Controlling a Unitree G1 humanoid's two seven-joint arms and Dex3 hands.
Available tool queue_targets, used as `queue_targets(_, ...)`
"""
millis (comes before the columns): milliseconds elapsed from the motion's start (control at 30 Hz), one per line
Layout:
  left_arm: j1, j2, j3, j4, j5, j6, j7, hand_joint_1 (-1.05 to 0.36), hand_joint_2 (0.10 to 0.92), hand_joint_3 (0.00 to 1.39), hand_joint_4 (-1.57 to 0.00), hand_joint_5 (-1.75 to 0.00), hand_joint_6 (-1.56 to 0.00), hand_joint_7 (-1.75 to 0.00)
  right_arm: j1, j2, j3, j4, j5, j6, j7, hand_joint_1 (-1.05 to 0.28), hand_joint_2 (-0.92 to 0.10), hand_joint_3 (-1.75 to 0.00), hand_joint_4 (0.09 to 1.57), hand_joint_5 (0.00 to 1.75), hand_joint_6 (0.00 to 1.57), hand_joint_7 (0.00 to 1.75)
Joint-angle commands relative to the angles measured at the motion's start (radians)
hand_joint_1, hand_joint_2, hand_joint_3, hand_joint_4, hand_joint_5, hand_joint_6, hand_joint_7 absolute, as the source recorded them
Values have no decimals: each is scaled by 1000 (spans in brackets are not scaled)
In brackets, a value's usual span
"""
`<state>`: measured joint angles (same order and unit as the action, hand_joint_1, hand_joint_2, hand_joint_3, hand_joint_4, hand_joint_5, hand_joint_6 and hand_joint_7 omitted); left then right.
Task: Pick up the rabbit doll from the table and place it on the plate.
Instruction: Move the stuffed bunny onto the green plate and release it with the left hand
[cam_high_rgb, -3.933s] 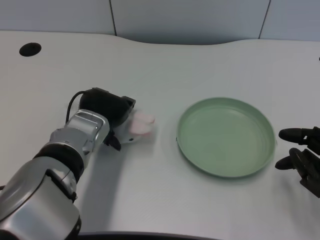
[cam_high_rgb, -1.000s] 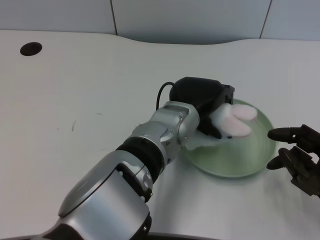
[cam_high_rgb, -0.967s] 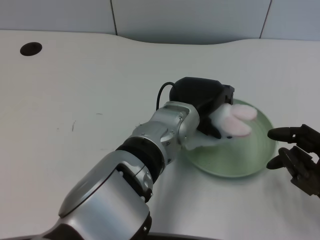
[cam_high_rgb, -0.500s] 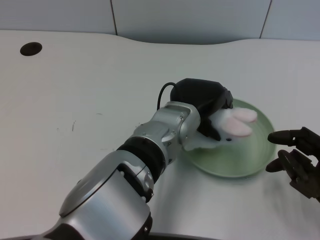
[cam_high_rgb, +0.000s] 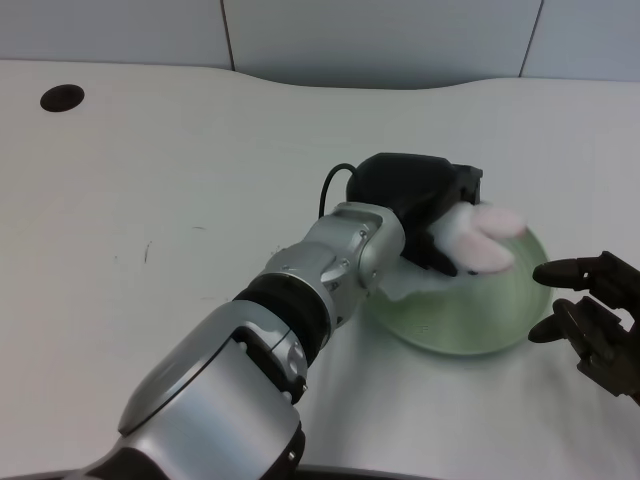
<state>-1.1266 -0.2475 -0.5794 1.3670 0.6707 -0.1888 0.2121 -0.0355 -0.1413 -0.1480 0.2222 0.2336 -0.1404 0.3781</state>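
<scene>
My left hand (cam_high_rgb: 425, 200) grips the rabbit doll (cam_high_rgb: 478, 240), fingers wrapped round its body, pink ears sticking out to the right. Doll is over the green plate (cam_high_rgb: 470, 320), w/ hand above the plate's left-rear part; can't tell if doll touches it. Plate sits on the white desk (cam_high_rgb: 180, 180).

We are finding no readable text, label, brand, number or sign anywhere in the head view.
</scene>
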Motion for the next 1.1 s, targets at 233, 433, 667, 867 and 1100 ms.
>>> queue_targets(233,-5,-55,-7,5,5,7,-38,-301,916,60,-658,-1652,-566,-1627,10,-3,-2,-7,2,10,-9,-299,-921,-488,334,1449,309,1109)
queue_targets(433,1,-49,-29,7,22,0,-82,-550,833,2,-429,-791,-470,-603,9,-2,-3,1,15,0,10,-278,-921,-516,334,1446,314,1123)
queue_targets(667,-10,-43,-90,11,86,18,-78,-775,895,6,-7,-263,-183,-148,7,-5,-3,4,1,-3,6,-288,-921,-519,336,1448,305,1134)
queue_targets(867,-15,-42,-89,10,92,35,-83,-815,893,2,1,-5,-7,-39,2,-2,-9,9,20,1,19,-279,-921,-519,336,1451,307,1146)
queue_targets(1100,-21,-34,-60,8,73,42,-90,-841,886,6,1,1,1,1,-3,-10,-11,16,15,5,18,-280,-921,-521,319,1445,303,1156)
